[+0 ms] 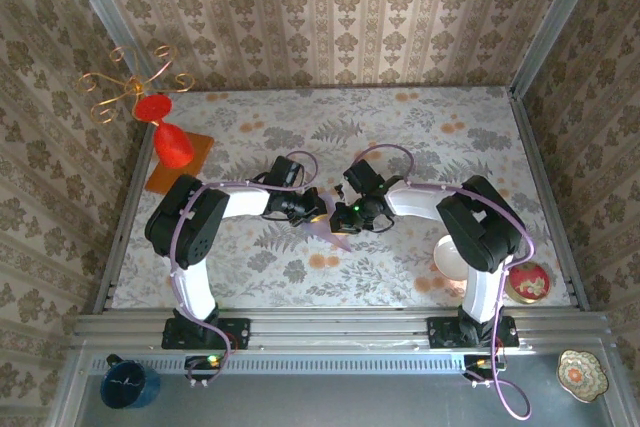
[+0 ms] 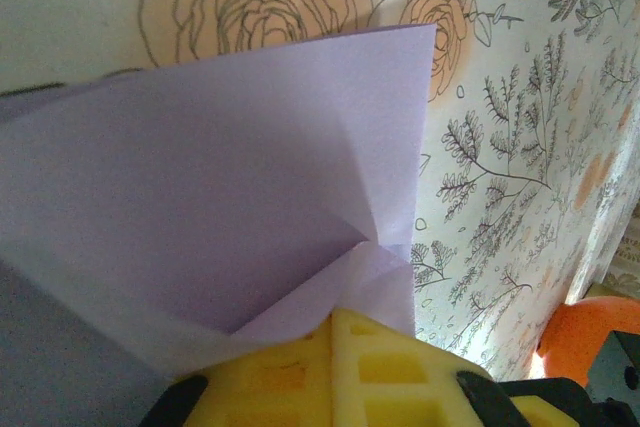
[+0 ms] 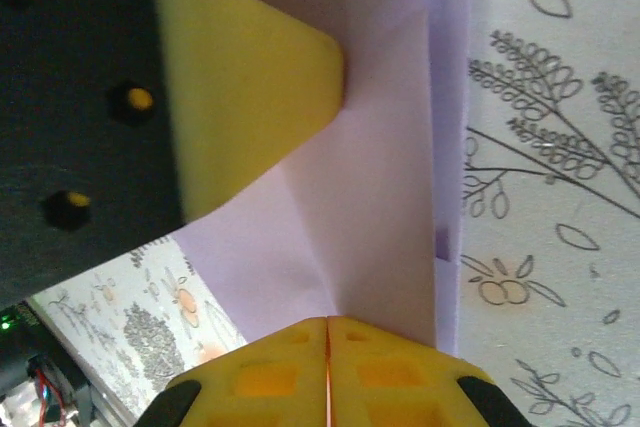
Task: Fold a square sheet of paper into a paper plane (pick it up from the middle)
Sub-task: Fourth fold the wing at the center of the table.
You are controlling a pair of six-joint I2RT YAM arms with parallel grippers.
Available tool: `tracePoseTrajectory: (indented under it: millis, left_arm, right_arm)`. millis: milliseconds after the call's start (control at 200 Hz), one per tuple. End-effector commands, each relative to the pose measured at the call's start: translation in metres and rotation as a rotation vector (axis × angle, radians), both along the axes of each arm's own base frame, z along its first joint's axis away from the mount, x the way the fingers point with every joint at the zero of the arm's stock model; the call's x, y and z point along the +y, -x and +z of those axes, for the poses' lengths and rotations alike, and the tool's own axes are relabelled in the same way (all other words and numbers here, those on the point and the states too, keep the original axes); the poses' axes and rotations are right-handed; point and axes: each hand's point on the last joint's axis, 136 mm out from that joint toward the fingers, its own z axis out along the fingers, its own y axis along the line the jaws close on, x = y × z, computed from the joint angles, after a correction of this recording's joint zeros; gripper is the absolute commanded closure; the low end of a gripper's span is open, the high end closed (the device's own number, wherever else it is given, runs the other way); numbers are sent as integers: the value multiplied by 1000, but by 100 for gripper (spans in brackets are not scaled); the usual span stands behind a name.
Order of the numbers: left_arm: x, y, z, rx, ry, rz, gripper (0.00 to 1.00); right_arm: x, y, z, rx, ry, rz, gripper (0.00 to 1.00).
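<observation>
The pale lilac paper is folded and creased, and its pointed tip pokes out toward the near right below the two grippers at the table's middle. My left gripper is shut on it. In the left wrist view the yellow fingertips pinch a folded corner of the paper, which fans out above them. My right gripper is shut on the same paper, pinching it at a crease, with its fingertips pressed together. The left gripper's yellow finger lies against the paper from the other side.
A red cone-shaped vase stands on an orange mat at the far left, beside a gold wire ornament. A white bowl and a red dish sit at the near right. Patterned walls enclose the table.
</observation>
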Motion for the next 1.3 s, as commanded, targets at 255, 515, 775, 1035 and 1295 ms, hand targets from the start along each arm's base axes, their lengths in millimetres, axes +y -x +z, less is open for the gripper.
tracePoseTrajectory:
  millis: [255,515,775,1035,1295]
  left_arm:
    - [39,27,-54,134,-222,67,92]
    - [41,29,-58,142,-225,72,92]
    - [39,28,-54,131,-207,69,92]
    - [36,27,-50,120,-189,61,92]
    - [33,27,-48,119,-175,58,93]
  right_arm:
    - [-21,40,-24,152,58,-17,91]
    - [-30,60,-17,189,36,-28,91]
    - [-32,57,-1,141,-37,-67,88]
    - [-45,43,13,63,-72,-129,78]
    - [-40,49,2,110,-82,-96,77]
